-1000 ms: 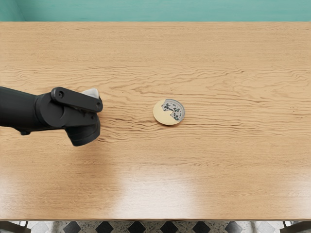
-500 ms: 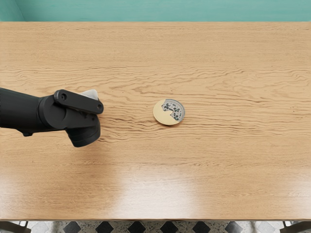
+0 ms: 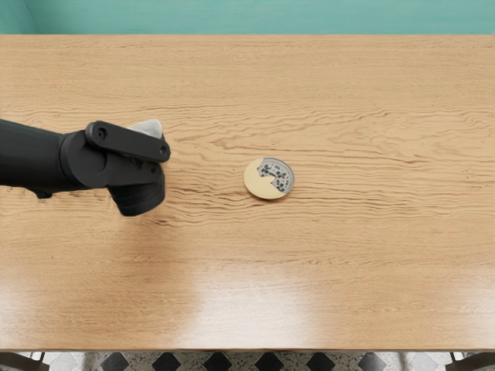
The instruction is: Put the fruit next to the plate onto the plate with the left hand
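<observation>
Fruit mostly hidden behind left hand, fingers curled round it, plate well apart

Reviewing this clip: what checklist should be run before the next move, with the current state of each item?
1. Left hand in view, arm entering from the left edge: ok.
2. Fruit in hand: cannot tell; only a pale object peeks out behind the hand.
3. Plate fully visible on the table: ok.
4. Hand over the plate: not ok; it is well to the plate's left.
5. Right hand out of the way: ok; not in view.
</observation>
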